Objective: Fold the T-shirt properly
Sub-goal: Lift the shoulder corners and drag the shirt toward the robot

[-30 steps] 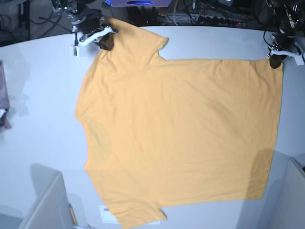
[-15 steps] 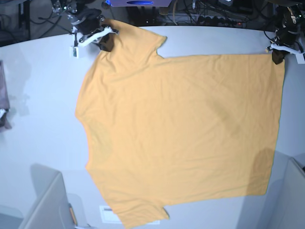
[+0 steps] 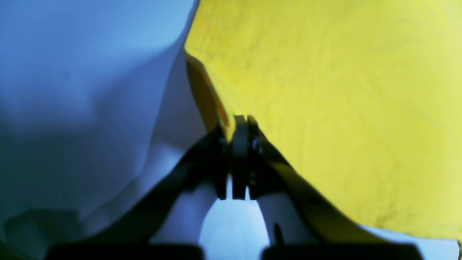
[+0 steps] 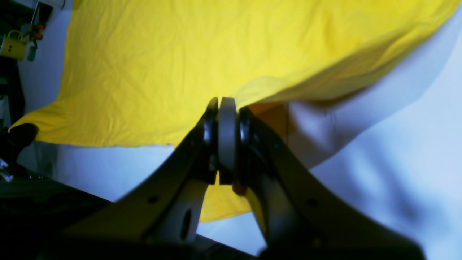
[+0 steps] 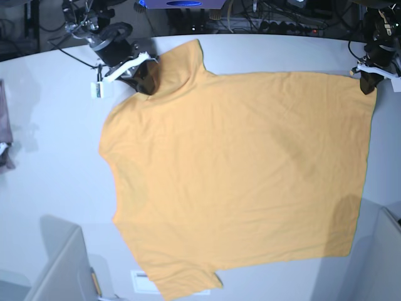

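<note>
The light orange-yellow T-shirt (image 5: 238, 169) lies spread on the white table (image 5: 50, 157), plain side up, with its hem toward the right. My right gripper (image 5: 145, 74) at the top left is shut on the upper sleeve, which is lifted and drawn inward. In the right wrist view the T-shirt (image 4: 180, 65) is pinched between that gripper's (image 4: 226, 108) closed jaws. Over at the top right, my left gripper (image 5: 368, 78) is shut on the hem corner. The left wrist view shows the T-shirt (image 3: 343, 90) edge clamped in this gripper (image 3: 240, 124).
A pinkish-mauve cloth (image 5: 5, 122) lies at the table's left edge. Grey panels stand at the bottom left (image 5: 62, 269) and bottom right (image 5: 383, 263). A white label (image 5: 141, 280) sits near the lower sleeve. Cables and equipment (image 5: 269, 19) line the back.
My right gripper has moved toward the front and slightly right, drawing the upper sleeve inward. The left gripper shifted a little to the right with the hem corner, stretching the top edge.
</note>
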### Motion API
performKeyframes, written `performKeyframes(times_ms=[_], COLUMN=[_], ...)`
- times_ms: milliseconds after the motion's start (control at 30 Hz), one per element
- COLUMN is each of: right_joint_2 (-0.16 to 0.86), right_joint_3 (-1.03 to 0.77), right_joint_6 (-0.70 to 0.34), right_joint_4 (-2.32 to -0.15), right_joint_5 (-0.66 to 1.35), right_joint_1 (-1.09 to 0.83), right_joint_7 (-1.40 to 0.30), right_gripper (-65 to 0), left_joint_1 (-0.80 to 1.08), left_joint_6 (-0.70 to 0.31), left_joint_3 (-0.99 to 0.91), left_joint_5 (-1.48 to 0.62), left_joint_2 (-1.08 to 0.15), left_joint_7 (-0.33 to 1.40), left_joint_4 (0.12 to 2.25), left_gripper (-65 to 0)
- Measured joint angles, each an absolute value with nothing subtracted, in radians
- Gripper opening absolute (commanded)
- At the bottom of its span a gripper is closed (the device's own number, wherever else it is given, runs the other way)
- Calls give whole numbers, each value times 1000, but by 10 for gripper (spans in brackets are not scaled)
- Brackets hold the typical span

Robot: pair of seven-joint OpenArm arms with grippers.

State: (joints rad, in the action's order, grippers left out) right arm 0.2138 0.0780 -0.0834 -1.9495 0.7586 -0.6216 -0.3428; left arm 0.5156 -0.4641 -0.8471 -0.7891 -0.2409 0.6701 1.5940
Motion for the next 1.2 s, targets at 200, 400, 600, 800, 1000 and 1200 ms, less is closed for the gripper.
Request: performKeyframes(times_ms=[200,400,600,800,1000,1200], right_joint_2=[212,212,217,205,188,186], right_joint_3=[78,81,79,79,78,79], right_joint_6=[-83,-83,-80,-79,-77,-77], right_joint_4=[-1950,-1948,-1908,-1820,-1759,-1699], right_joint_5=[758,759,895,902,902,902], right_joint_1=[-535,-453,-335,-242,-174,-112], right_joint_7=[-344,-347,-460,-499,-498,-502], right_gripper=[-650,-650,-650,-650,-650,-650], left_joint_1=[467,417,398,336,245,230], left_joint_6=[-456,-447,-380,-385,-389,-388], left_joint_3=[-847,-847,-844,-838,-838,-838], left_joint_5=[-788,-779,-783,-702,-554,-531], left_joint_2=[-239,-239,-237,-237,-235,-234], left_joint_7=[670,678,679,674,671,680], left_joint_4=[1593,1584,1581,1582,1539,1477], left_gripper=[-650,-650,-650,-650,-650,-650])
